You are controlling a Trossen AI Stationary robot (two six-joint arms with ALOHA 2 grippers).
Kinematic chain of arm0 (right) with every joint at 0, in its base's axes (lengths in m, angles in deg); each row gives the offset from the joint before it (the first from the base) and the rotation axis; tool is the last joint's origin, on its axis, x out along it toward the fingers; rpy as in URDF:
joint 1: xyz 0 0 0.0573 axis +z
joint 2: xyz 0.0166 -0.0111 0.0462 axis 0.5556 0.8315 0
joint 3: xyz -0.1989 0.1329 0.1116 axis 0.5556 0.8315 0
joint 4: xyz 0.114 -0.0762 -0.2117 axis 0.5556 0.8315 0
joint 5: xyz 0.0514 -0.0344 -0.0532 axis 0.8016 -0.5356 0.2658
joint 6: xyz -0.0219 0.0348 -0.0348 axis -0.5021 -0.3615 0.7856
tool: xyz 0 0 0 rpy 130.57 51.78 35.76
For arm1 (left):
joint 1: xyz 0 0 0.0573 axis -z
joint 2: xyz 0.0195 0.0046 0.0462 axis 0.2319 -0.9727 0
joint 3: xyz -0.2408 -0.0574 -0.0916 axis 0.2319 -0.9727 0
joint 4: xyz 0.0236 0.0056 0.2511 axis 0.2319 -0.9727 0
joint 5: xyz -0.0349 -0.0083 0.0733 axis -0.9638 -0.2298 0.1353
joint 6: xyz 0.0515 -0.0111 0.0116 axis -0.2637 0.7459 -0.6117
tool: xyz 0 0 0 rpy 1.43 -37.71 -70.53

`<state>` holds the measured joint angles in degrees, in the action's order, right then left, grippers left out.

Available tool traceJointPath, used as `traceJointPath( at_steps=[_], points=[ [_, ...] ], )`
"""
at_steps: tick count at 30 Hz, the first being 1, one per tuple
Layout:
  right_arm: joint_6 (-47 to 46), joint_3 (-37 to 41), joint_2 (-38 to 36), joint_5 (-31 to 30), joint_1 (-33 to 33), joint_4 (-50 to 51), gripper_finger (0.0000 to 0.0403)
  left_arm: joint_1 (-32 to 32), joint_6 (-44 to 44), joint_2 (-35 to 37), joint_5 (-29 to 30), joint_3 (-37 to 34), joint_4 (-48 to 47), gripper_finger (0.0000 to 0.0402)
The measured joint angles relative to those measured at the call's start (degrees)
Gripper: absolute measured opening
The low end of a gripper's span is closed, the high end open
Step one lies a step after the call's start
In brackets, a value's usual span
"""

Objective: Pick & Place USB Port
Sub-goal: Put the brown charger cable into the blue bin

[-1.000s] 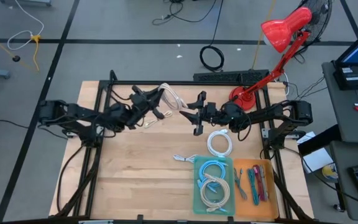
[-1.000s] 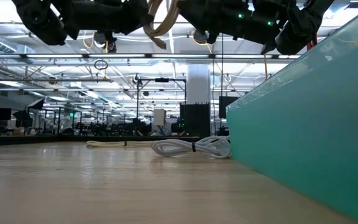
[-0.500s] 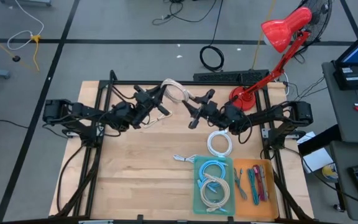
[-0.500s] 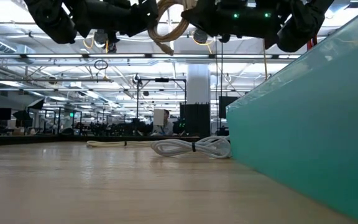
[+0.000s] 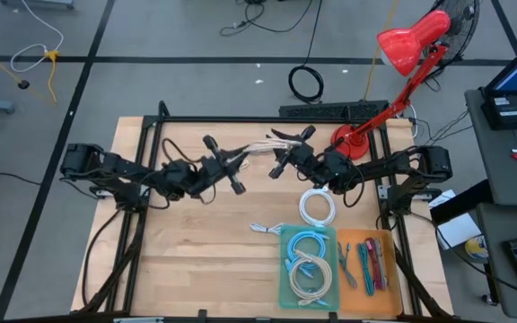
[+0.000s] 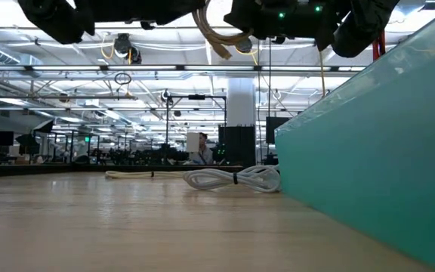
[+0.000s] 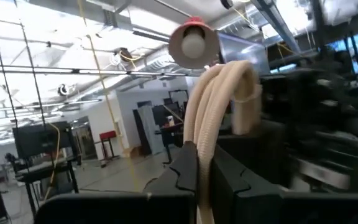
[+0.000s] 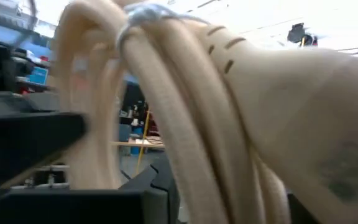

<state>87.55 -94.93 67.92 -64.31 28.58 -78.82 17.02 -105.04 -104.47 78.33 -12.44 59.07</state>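
Observation:
A beige coiled USB cable [image 5: 257, 149] is held up in the air between both arms, above the table's far middle. My left gripper [image 5: 234, 162] is shut on it. In the left wrist view the coil [image 7: 219, 99] rises from between the fingers. My right gripper [image 5: 283, 151] faces it from the right and is open. The coil's other end [image 8: 229, 106] fills the right wrist view and stands between those fingers. In the low view the cable [image 6: 219, 36] hangs at the top edge. My left gripper pinches the coil's several strands near one end [image 7: 202, 155] between its two fingers [image 7: 185, 171], coming level from the table's left. The coil is lifted clear of the table and reaches out toward my right gripper.
A white coiled cable [image 5: 317, 206] and a small light cable [image 5: 263, 229] lie on the wood. A teal tray [image 5: 284, 269] with coiled cables and an orange tray [image 5: 389, 269] with cables sit at the near right. A red lamp [image 5: 402, 49] stands at the far right.
My left gripper moved toward the table's near edge and turned, swinging the beige coil from pointing at the far edge down to lying toward my right gripper. My right gripper shifted slightly toward the far edge, and the coil's free end came between its fingers.

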Motion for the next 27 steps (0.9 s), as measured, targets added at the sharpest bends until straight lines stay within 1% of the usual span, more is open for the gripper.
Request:
traceJointPath(
  at_steps=[2, 5, 8, 12, 18, 20, 24, 25, 27],
  points=[
    [1.46, -0.22, 0.0, -0.67, -0.01, 0.19, 0.0076, 2.26, -2.43, 0.0, 2.41, 0.0, 0.11, 0.001],
    [1.52, -0.24, 0.08, -0.01, -0.3, 0.34, 0.0063, 5.27, -8.11, -0.05, 6.06, 0.0, 2.71, 0.001],
    [1.15, -0.34, 0.07, 0.43, -1.01, -0.13, 0.0055, 6.81, -11.33, -0.04, 5.46, 0.0, 3.69, 0.001],
    [0.42, -1.25, 0.07, -0.09, -1.76, 1.02, 0.0054, 6.19, -8.96, -0.09, 4.64, -0.02, 3.19, 0.001],
    [0.36, -2.79, 0.07, -1.85, -1.99, 3.03, 0.0068, 5.23, -5.89, 0.0, 2.6, -0.02, 2.03, 0.001],
    [0.33, -3.68, 0.04, -3.34, -2.06, 3.69, 0.007, 5.2, -5.2, 0.0, 1.42, -0.02, 1.97, 0.001],
    [0.37, -6.47, 0.04, -9.69, -2.3, 7.11, 0.007, 4.7, -4.59, -1.63, 0.99, 0.02, 3.75, 0.001],
    [0.39, -7.34, 0.04, -11.31, -2.41, 8.74, 0.007, 4.59, -4.59, -2.26, 1.29, 0.38, 4.07, 0.001],
    [0.06, -9.14, 0.04, -13.41, -2.68, 12.68, 0.007, 4.55, -5.32, -3.62, 4.2, 1.79, 4.84, 0.001]
  ],
)
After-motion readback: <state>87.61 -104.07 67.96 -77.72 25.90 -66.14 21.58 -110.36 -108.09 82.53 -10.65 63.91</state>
